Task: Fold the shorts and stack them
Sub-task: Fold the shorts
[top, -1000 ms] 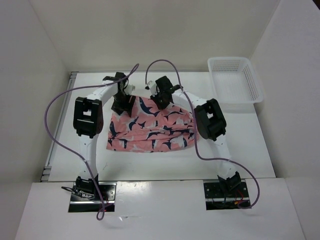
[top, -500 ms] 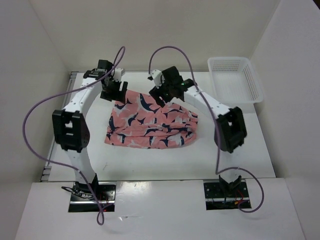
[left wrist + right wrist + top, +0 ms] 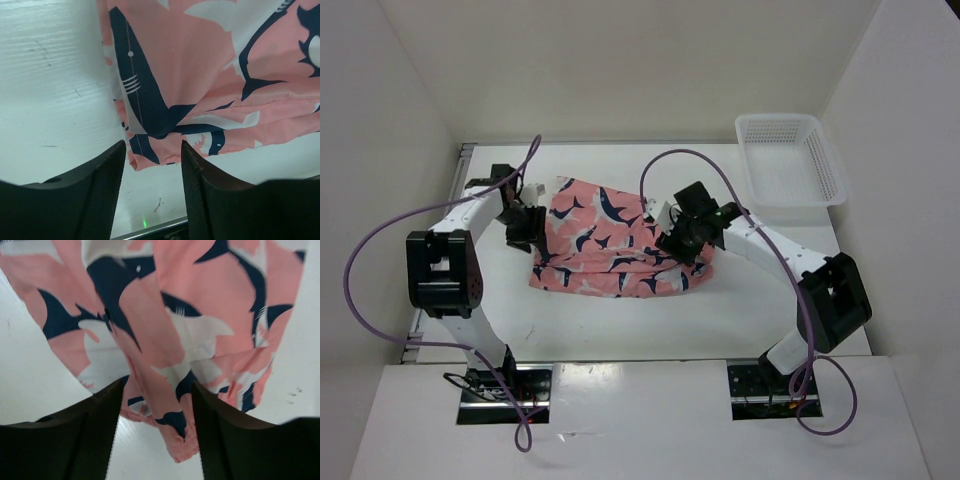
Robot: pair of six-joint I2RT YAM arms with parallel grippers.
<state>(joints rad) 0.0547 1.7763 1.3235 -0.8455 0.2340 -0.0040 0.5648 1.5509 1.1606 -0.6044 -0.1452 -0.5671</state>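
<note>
The shark-print shorts (image 3: 605,235) lie in a bunched, layered heap on the white table, far edge spread toward the back. My left gripper (image 3: 523,228) is open at their left edge; in the left wrist view (image 3: 152,150) the shorts' corner (image 3: 150,150) lies just past the fingertips, over bare table. My right gripper (image 3: 678,240) is open over the shorts' right side. In the right wrist view (image 3: 156,392) a raised ridge of fabric (image 3: 160,405) runs between the spread fingers, not clamped. I cannot tell how many pairs are in the heap.
A white mesh basket (image 3: 790,160) stands at the back right corner of the table. White walls close in the table on the left, back and right. Purple cables loop above both arms.
Both grippers left the shorts' far edge. The left moved to the left edge, the right came nearer and to the right side. The far edge now lies spread further back.
</note>
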